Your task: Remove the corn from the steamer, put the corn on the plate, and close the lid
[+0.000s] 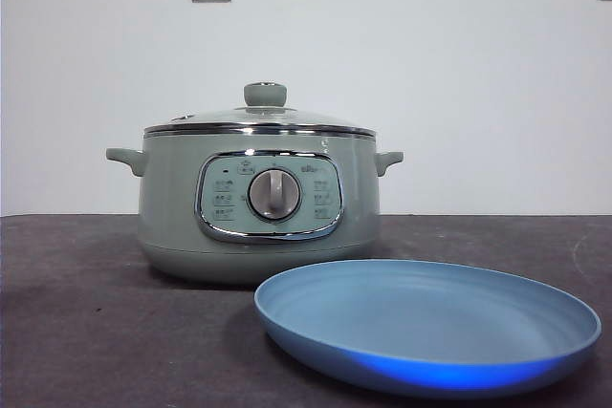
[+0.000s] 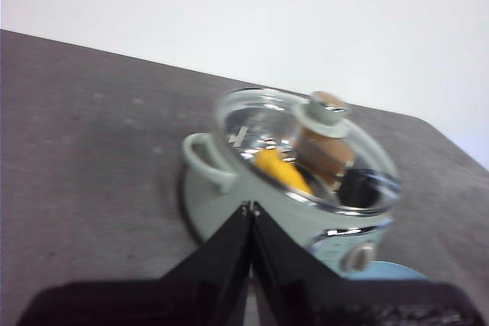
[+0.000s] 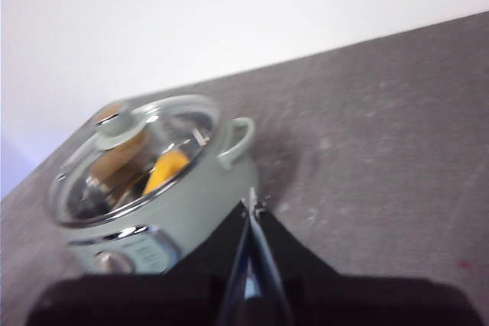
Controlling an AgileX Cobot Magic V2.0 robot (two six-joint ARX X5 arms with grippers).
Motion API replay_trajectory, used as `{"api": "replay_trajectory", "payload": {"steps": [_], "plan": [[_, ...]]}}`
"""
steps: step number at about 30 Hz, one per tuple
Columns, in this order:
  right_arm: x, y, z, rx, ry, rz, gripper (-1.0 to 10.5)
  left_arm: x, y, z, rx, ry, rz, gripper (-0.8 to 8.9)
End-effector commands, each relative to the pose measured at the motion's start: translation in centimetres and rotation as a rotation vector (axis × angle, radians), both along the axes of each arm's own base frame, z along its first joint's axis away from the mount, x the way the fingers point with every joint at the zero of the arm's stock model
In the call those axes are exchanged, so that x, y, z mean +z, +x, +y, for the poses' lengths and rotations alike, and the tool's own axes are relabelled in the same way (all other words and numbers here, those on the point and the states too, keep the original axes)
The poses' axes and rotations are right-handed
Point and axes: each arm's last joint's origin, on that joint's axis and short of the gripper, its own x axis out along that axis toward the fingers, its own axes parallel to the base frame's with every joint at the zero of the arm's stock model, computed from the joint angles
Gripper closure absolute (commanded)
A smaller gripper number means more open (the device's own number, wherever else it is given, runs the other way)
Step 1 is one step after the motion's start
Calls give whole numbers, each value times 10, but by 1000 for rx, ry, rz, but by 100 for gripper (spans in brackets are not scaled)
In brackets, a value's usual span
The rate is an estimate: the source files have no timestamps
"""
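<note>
One round sage-green steamer (image 1: 258, 212) is seen on the dark table (image 1: 86, 332), covered by one domed glass lid (image 1: 260, 119). One yellow corn cob (image 2: 281, 171) is visible inside through the glass. One light-blue plate (image 1: 430, 327), empty, is placed just in front of the steamer. Left gripper (image 2: 250, 208) and right gripper (image 3: 250, 202): jaws pressed together, nothing held, both apart from the steamer.

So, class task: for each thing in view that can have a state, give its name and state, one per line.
lid: on the steamer, closed
steamer: covered, upright
corn: inside the steamer
plate: empty
left pincer: shut, holding nothing
right pincer: shut, holding nothing
</note>
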Motion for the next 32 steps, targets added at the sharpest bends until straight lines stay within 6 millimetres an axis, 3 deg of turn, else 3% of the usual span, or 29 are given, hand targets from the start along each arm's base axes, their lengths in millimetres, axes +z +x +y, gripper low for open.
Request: {"api": "replay_trajectory", "payload": {"steps": [1,11,21,24,26,29,30,32], "plan": [[21,7,2,62,-59,37,958,16,4,-1,-59,12,-1,820],[73,33,9,297,-172,227,958,61,28,-3,-236,78,141,820],[80,43,19,463,-211,310,957,82,37,-3,-313,91,196,819],[80,44,20,469,-211,308,901,84,37,-3,-313,90,191,805],[80,44,20,468,-211,307,762,83,37,-3,-313,89,193,708],[80,44,20,468,-211,308,496,84,36,-4,-335,81,187,333],[80,44,20,468,-211,308,410,84,36,-4,-355,74,183,250],[80,44,20,467,-208,310,365,85,36,-5,-376,67,175,247]]}}
